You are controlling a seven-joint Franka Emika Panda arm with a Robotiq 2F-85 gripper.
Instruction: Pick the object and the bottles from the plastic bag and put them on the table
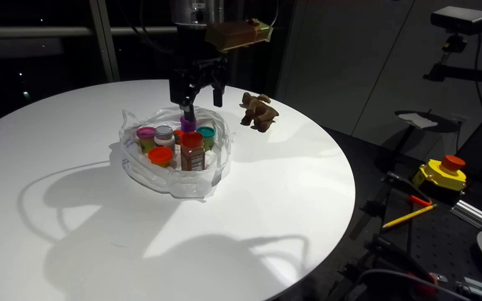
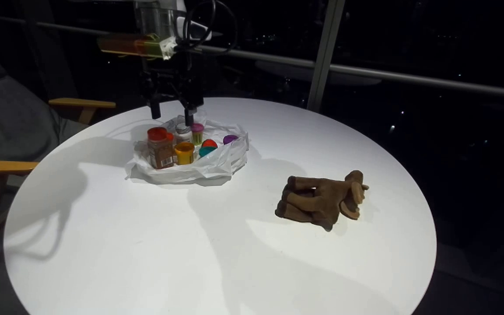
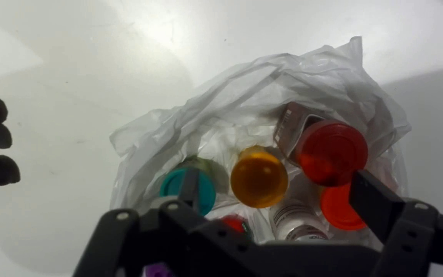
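beneath the wide-spread jaws, the bottles (image 3: 260,179) sit inside the plastic bag (image 1: 188,187).

Dark windows (image 2: 431,144) are seen behind the gripper (image 2: 172,119) in both exterior views, divided by an upright metal post (image 2: 326,52), crossed by a pale rail (image 2: 409,78) and dotted with tiny lights (image 2: 392,128). In an exterior view, a grey panelled wall (image 1: 337,62) is seen beyond the gripper at picture right, met by dark floor (image 1: 366,167), with a small round stand (image 1: 448,122) in front. In an exterior view, a grey-cushioned chair (image 2: 11,118) with wooden armrests (image 2: 81,103) is set to the gripper's picture left.
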